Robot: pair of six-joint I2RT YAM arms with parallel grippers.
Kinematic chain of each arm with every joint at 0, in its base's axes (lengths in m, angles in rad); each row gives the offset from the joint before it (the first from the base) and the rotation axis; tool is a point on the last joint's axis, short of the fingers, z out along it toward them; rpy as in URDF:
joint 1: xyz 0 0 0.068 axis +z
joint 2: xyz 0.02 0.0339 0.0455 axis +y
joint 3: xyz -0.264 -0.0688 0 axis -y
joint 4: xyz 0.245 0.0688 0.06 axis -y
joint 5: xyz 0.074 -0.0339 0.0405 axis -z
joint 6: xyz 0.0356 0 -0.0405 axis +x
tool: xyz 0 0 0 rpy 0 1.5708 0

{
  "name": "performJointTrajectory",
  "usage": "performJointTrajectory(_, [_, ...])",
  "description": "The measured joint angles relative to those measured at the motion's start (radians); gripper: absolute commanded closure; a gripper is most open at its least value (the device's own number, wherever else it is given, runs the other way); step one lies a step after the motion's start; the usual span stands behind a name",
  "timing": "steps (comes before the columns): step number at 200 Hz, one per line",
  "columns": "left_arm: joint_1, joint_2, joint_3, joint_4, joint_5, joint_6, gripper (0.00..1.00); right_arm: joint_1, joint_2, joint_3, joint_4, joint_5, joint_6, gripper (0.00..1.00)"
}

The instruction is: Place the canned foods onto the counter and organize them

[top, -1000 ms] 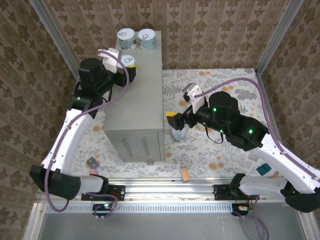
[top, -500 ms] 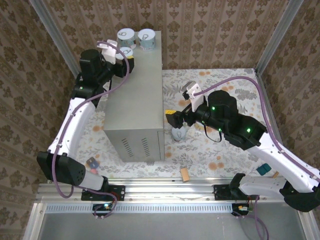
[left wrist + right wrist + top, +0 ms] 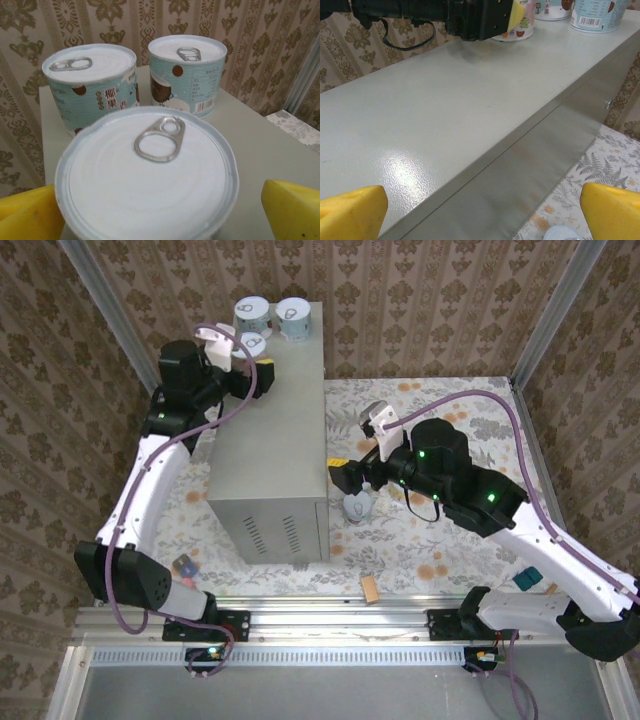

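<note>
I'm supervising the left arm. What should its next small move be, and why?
Probably draw the left gripper back and up, clear of the can: its jaws stand open either side of it, and the can sits upright on the counter, so it looks placed.

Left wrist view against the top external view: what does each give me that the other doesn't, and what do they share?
Left wrist: the label print on the rear left can, the barcode on the rear right can, and the left gripper with yellow fingers open either side of the nearest can. Top external: the right gripper, open, near a lone can on the floral floor, and the vent slots. Both: three cans clustered at the far end of the counter.
</note>
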Motion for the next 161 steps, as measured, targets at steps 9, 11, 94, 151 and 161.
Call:
performJointTrajectory(9, [0.005,-0.016,-0.018,0.0,0.011,0.0,0.0,0.0,0.002,0.0,0.001,-0.004,0.0,0.0])
performJointTrajectory(11, [0.006,-0.021,-0.021,-0.001,0.015,0.0,0.0,0.0,0.003,0.0,0.002,-0.005,0.0,0.0])
performJointTrajectory(94, [0.071,-0.089,-0.085,0.0,0.127,0.012,0.06,-0.001,0.024,0.031,0.002,-0.019,0.008,0.0])
performJointTrajectory(151, [0.091,-0.074,-0.094,0.019,0.179,0.022,0.14,-0.001,0.035,0.043,0.002,-0.019,0.03,0.0])
performJointTrajectory(161, [0.091,-0.065,-0.094,0.025,0.184,0.022,0.14,-0.001,0.035,0.044,0.002,-0.019,0.033,0.0])
